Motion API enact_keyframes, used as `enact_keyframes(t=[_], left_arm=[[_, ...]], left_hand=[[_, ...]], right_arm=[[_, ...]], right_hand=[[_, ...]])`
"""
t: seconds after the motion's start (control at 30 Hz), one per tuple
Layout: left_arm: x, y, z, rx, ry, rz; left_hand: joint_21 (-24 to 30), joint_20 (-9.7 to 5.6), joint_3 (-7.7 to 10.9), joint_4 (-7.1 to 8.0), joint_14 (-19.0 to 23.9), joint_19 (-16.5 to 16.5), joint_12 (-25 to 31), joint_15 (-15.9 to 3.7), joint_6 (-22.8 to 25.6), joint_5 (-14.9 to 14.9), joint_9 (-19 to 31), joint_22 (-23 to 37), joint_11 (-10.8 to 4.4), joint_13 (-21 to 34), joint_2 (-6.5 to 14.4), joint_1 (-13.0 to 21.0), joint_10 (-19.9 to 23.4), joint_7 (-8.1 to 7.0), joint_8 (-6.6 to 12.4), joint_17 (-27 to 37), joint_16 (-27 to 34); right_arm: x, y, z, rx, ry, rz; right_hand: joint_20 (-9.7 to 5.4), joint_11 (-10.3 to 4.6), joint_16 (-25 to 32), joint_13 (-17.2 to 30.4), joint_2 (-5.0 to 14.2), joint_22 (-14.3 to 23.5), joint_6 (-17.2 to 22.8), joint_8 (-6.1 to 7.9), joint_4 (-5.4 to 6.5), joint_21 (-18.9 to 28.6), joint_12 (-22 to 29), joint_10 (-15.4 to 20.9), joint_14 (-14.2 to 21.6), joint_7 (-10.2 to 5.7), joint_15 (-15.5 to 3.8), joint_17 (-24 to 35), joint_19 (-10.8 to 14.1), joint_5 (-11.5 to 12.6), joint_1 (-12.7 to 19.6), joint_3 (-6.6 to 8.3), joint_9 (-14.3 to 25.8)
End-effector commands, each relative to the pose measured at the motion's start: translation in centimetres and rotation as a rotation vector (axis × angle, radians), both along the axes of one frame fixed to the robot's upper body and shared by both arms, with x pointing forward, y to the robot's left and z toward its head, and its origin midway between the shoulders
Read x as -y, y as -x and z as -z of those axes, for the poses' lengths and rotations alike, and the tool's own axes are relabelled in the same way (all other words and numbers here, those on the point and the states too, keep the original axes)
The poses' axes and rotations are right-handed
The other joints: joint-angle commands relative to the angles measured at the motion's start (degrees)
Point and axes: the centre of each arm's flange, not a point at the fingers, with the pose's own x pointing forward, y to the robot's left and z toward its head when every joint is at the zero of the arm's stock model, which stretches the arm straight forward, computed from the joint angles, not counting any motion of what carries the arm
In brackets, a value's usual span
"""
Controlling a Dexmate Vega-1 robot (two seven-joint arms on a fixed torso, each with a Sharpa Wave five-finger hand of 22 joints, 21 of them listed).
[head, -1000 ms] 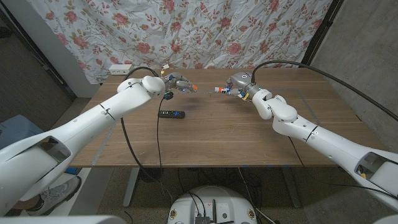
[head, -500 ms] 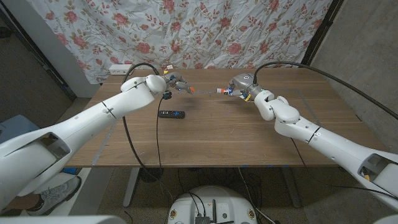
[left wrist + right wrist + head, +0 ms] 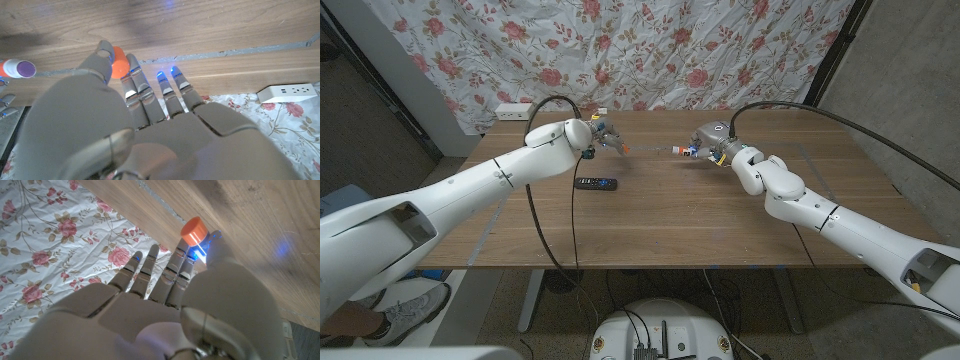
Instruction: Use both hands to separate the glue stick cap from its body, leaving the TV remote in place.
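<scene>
My left hand (image 3: 603,134) is raised over the back middle of the table and pinches the small orange cap (image 3: 623,148). In the left wrist view the cap (image 3: 118,62) sits between the thumb and a finger of that hand (image 3: 140,125). My right hand (image 3: 708,141) holds the glue stick body (image 3: 680,150) a short way to the right, apart from the cap. The body's white tube with its purple tip (image 3: 17,68) points toward the cap. Its orange end (image 3: 193,230) shows above my right hand (image 3: 165,305). The black TV remote (image 3: 596,183) lies on the table in front of the left hand.
A white power strip (image 3: 515,110) lies at the table's back left corner, against the flowered cloth (image 3: 650,50). Black cables hang from both arms, one (image 3: 573,220) crossing beside the remote. Bare wood (image 3: 700,220) stretches toward the front edge.
Both hands have drawn a little further apart, the left toward the left and the right toward the right, widening the gap between cap and body. The remote has not moved.
</scene>
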Motion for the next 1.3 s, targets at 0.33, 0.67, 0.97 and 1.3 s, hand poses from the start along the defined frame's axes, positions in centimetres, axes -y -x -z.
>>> enact_keyframes(t=[0.33, 0.67, 0.97, 1.3], left_arm=[[1.7, -0.5, 0.5, 0.033, -0.229, -0.086], [2.2, -0.8, 1.5, 0.042, -0.274, -0.097], [2.8, -0.9, 2.6, 0.041, -0.328, -0.128], [3.0, -0.6, 3.7, 0.051, -0.339, -0.168]], left_hand=[[-0.08, -0.50, -0.52, 0.12, -1.40, -0.95, -0.18, -4.01, 1.59, 0.33, 0.19, 0.16, -0.92, 0.13, 0.43, -0.55, -0.68, 0.64, 0.02, -0.01, -0.22], [-0.10, -0.58, -0.85, 0.13, -1.84, -1.45, -0.20, -3.97, 1.49, 0.32, 0.17, 0.16, -0.99, 0.13, 0.36, -0.84, -0.92, 0.06, -0.02, -0.01, -0.19], [-0.07, -0.55, -1.10, 0.17, -1.91, -1.68, -0.17, -4.09, 1.44, 0.32, 0.15, 0.15, -1.00, 0.13, 0.33, -1.09, -1.05, -0.22, -0.02, 0.00, -0.09], [-0.04, -0.59, -1.26, 0.21, -1.94, -1.84, -0.17, -4.15, 1.50, 0.32, 0.13, 0.15, -0.99, 0.14, 0.38, -1.28, -1.18, -0.30, 0.02, 0.00, -0.04]], right_arm=[[0.4, -0.5, 1.1, -0.031, -0.009, 0.028], [0.6, -0.6, 1.6, -0.035, -0.036, 0.037], [0.8, -0.6, 2.0, -0.044, -0.064, 0.042], [1.0, -0.7, 2.8, -0.040, -0.071, 0.048]], right_hand=[[0.31, 0.16, 0.30, 0.21, 0.52, 0.11, 2.89, 0.26, 0.00, -0.07, 0.30, -0.26, 0.47, -2.16, -6.96, 0.10, 0.47, 0.29, 0.88, -0.43, 0.13], [0.31, 0.15, 0.32, 0.22, 0.59, 0.11, 2.87, 0.20, 0.01, -0.07, 0.34, -0.21, 0.45, -2.16, -7.00, 0.09, 0.49, 0.29, 0.90, -0.49, 0.14], [0.31, 0.15, 0.39, 0.23, 0.66, 0.11, 2.88, 0.14, 0.00, -0.05, 0.36, -0.20, 0.49, -2.16, -7.04, 0.09, 0.55, 0.29, 0.95, -0.56, 0.16], [0.29, 0.16, 0.50, 0.24, 0.75, 0.12, 2.88, 0.08, 0.00, -0.01, 0.37, -0.21, 0.59, -2.17, -7.07, 0.13, 0.66, 0.28, 0.99, -0.62, 0.17]])
